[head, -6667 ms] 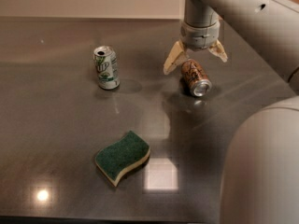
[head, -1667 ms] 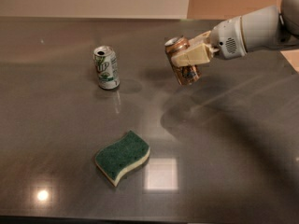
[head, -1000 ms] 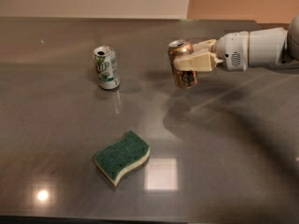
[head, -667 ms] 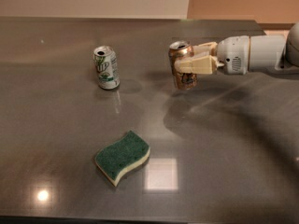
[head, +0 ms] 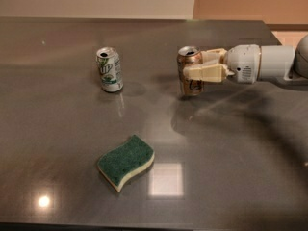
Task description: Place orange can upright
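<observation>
Tool (head: 194,64), reaching in sideways from the right edge, is closed around the upright orange can (head: 190,83), whose base is just above the dark surface (head: 231,153), right of centre. White-green can (head: 109,70) stands well to its left; sponge (head: 126,161) lies nearer the front.

- My arm (head: 278,61) comes in from the right edge, lying nearly level and pointing left.
- My white wrist (head: 244,64) sits in line with it, just behind the fingers.
- My gripper (head: 193,64) is right of the view's centre, turned sideways, tips pointing left.
- One tan finger (head: 207,73) crosses the near side of the orange can (head: 192,87) and the other reaches along its far side, both clamped against it.
</observation>
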### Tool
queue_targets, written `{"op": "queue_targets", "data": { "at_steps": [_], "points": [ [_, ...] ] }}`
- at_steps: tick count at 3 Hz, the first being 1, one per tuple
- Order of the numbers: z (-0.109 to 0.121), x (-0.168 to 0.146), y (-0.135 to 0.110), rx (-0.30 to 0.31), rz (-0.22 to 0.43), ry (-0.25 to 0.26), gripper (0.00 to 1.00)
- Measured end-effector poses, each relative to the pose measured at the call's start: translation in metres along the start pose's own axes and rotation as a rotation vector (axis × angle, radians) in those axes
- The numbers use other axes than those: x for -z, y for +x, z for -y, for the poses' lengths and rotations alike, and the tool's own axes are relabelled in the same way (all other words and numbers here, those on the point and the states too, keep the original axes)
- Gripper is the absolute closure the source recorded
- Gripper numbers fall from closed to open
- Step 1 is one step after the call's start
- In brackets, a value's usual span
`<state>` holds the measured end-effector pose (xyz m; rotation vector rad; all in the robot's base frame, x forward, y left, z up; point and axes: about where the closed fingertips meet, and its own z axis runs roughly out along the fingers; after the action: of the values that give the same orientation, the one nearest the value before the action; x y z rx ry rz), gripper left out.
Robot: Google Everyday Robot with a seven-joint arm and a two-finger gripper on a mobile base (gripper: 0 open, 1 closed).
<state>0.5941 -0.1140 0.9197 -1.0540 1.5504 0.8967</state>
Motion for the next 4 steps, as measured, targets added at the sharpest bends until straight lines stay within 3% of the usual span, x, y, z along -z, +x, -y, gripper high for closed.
{"op": "queue_targets", "data": {
  "at_steps": [1,2,4],
  "points": [
    [-0.002,0.005,0.008,0.03,0.024,-0.007,1.0],
    [-0.005,0.01,0.015,0.06,0.042,0.0,0.83],
    [-0.007,0.019,0.026,0.079,0.076,0.021,0.36]
  ]
}}
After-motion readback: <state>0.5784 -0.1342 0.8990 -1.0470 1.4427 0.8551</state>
